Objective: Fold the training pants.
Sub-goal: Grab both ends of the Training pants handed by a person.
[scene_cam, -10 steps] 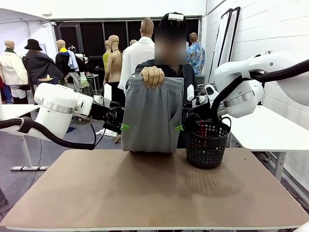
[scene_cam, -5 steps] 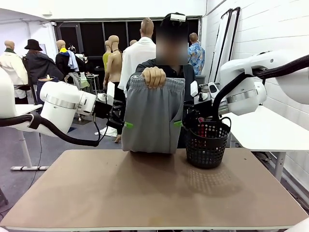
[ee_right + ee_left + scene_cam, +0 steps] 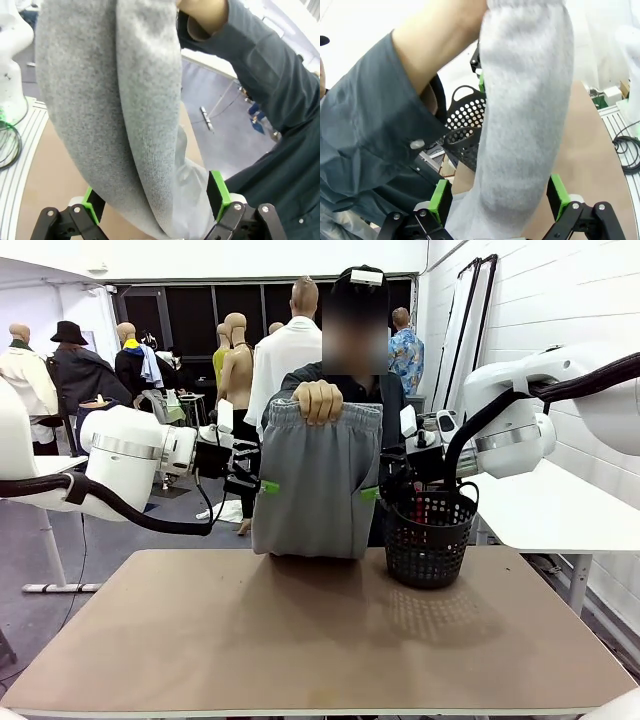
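Front view: pants [image 3: 315,480] hang from the person's hand [image 3: 318,398] over the table [image 3: 300,640], far edge. Wrist views: left fingers [image 3: 440,197] and right fingers [image 3: 217,192] straddle the side edges, spread wide, gripping nothing. Risk: the hand lets go before both clamp, and the cloth slumps.

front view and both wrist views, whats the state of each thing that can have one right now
light grey jersey training pants: hanging doubled over, held up at the waistband
person's hand: closed on the waistband
left gripper: open, a green pad on each side of one edge of the pants
right gripper: open, straddling the opposite edge
black round mesh basket: upright on the brown table, beside the pants
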`<action>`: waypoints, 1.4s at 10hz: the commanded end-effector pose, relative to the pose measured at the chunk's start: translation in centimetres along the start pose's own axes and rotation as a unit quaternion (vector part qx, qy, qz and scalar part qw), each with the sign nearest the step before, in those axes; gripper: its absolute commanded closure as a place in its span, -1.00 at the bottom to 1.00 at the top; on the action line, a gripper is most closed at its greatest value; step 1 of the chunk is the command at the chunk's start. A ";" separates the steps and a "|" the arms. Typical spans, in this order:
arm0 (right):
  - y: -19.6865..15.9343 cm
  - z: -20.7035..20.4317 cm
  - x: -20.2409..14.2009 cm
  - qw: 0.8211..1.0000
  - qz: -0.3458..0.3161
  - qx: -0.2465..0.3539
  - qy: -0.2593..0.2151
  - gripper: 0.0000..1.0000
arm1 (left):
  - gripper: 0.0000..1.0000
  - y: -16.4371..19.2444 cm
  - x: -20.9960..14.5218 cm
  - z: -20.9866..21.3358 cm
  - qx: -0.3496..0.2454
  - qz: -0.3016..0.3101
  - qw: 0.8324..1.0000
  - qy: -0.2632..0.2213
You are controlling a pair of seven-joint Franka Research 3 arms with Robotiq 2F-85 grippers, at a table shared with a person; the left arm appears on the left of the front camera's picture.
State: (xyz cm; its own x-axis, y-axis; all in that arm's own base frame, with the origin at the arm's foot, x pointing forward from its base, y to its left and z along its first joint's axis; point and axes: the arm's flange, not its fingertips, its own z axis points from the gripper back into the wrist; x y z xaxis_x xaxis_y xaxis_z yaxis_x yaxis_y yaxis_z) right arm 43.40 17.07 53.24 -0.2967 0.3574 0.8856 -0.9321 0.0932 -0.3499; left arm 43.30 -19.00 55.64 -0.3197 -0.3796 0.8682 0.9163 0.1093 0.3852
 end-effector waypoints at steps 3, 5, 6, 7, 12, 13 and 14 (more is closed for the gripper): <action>-0.4 -0.2 0.0 0.998 0.009 0.004 -0.058 -1.00 | -1.00 -0.4 1.0 0.2 0.014 -0.005 0.999 -0.031; -0.3 0.1 0.9 0.997 0.014 0.005 -0.071 -1.00 | -1.00 -0.6 1.6 0.3 0.005 0.001 0.999 -0.039; -0.3 0.2 1.3 0.997 0.012 0.006 -0.072 -1.00 | -1.00 -0.7 1.9 0.3 0.004 0.004 0.999 -0.038; -0.2 0.0 1.6 0.997 0.006 0.008 -0.075 -1.00 | -1.00 -0.7 2.1 0.4 0.003 0.008 0.999 -0.038; -0.1 -1.2 3.2 0.992 -0.008 0.061 -0.107 -1.00 | -1.00 -0.8 2.7 0.7 -0.004 0.031 0.999 -0.044; -0.1 -1.3 3.3 0.992 -0.010 0.064 -0.107 -1.00 | -1.00 -0.8 3.0 0.7 -0.004 0.032 0.999 -0.043; -0.1 -1.5 3.3 0.992 -0.013 0.066 -0.110 -1.00 | -1.00 -0.7 3.2 0.6 -0.009 0.035 0.998 -0.049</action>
State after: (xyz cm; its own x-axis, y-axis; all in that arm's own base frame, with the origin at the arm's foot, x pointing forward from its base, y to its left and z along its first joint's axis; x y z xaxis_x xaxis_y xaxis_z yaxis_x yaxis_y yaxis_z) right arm 42.05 19.29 55.44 -0.3250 0.1799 0.9285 -0.9456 -0.0435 -0.3225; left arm 41.76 -19.65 57.91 -0.2909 -0.3036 0.9073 0.9353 0.1092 0.3365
